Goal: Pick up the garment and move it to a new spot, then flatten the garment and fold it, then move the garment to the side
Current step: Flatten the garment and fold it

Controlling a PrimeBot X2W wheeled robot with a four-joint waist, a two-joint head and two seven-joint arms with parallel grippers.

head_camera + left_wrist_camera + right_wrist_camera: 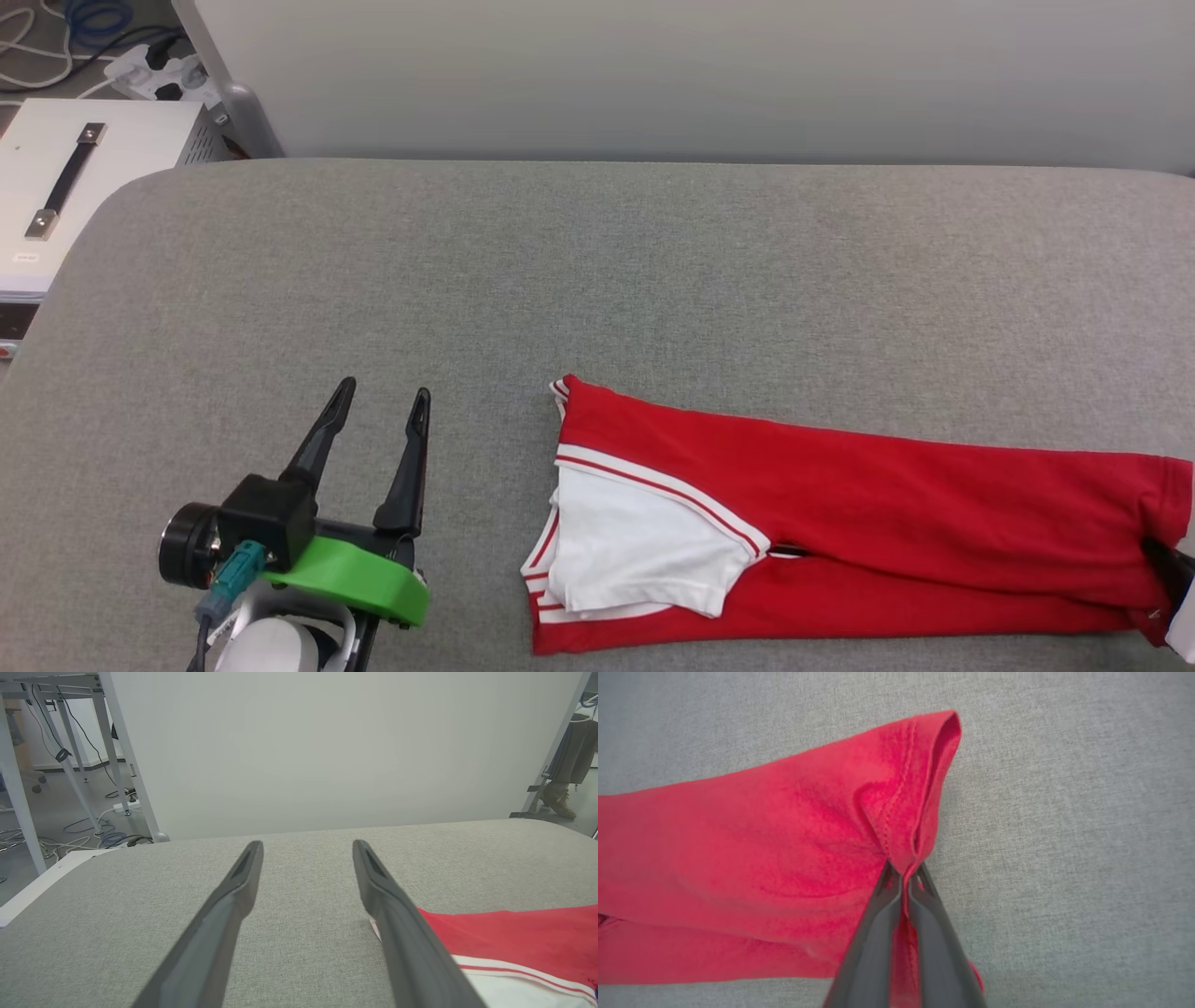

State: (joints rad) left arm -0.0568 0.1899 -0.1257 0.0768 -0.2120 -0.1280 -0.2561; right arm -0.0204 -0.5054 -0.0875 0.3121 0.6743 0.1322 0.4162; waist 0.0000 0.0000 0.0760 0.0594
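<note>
Grey fabric-covered surface (597,280) spreads before a pale wall (653,75). Right gripper (903,877) has its 2 fingers (873,952) pinched tight on the red hem of the folded jersey T-shirt (840,504), which lies at the near right. Left gripper (385,388) gapes wide and empty, apart from the shirt's left end.
</note>
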